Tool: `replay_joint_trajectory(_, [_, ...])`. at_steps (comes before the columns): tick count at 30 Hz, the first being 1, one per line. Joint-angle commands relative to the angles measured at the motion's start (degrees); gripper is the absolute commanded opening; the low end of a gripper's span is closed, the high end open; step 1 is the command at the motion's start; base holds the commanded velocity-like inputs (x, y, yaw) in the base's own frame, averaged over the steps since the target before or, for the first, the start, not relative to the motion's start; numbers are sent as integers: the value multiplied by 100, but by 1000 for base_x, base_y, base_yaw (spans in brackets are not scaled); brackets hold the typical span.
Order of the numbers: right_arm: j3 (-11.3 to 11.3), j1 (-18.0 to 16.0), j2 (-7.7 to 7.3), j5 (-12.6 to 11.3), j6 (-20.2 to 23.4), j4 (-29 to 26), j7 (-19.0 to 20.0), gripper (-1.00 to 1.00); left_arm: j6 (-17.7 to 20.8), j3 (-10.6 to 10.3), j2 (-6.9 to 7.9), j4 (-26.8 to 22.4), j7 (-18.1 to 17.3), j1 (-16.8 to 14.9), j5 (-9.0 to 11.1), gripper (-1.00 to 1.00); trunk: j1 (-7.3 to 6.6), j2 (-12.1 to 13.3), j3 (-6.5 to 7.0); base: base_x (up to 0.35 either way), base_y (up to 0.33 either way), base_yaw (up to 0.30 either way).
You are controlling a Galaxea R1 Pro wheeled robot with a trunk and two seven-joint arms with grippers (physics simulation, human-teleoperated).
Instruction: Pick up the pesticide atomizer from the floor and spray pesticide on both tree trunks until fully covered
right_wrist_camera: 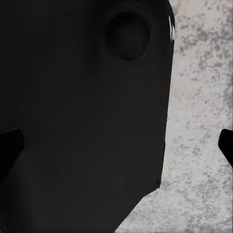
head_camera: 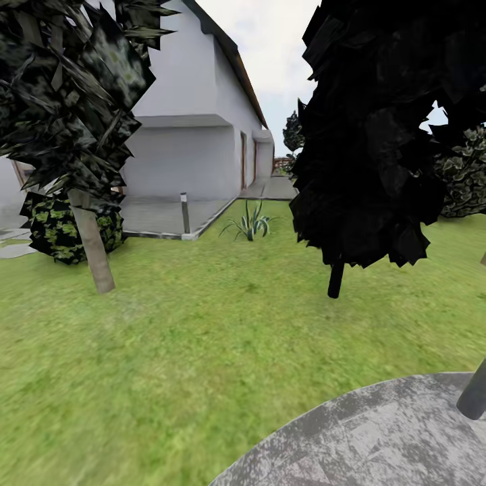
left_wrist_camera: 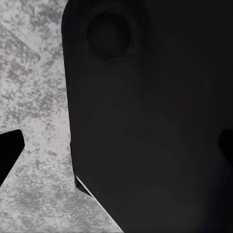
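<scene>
A tree with a thick pale grey-tan trunk (head_camera: 94, 250) and dark green jagged foliage (head_camera: 67, 88) stands on the grass lawn (head_camera: 202, 337) at the left. The pesticide atomizer is out of view. In the left wrist view my left gripper (left_wrist_camera: 118, 149) is open, its black fingertips (left_wrist_camera: 8, 153) at the picture's edges over a dark body panel (left_wrist_camera: 145, 121). My right gripper (right_wrist_camera: 118, 148) is open the same way, its fingertips (right_wrist_camera: 8, 150) wide apart with nothing between them.
A black-leaved tree with a thin dark trunk (head_camera: 335, 280) stands right of centre. A white house (head_camera: 196, 115) with a paved terrace and a short post (head_camera: 185, 212) lies behind. A bush (head_camera: 61, 226), a spiky plant (head_camera: 251, 226), grey stone paving (head_camera: 364, 432) and a dark pole (head_camera: 474, 395) are near.
</scene>
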Motion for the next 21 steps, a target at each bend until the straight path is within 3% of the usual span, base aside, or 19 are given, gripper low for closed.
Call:
replay_joint_trajectory(1, [12,-18,33,16,-23,-33,8,100,-9,27,-12,-26,1,8,10,100,3,2,2,0,0,0])
replay_joint_trajectory(6, [20,-18,179,23,-25,-165,-9,100,-9,19,-10,-26,1,8,10,100,3,2,2,0,0,0])
replay_joint_trajectory(21, [1,-18,202,9,-452,-319,5,100,-11,0,-9,-34,-6,8,14,100,3,2,1,0,0,2])
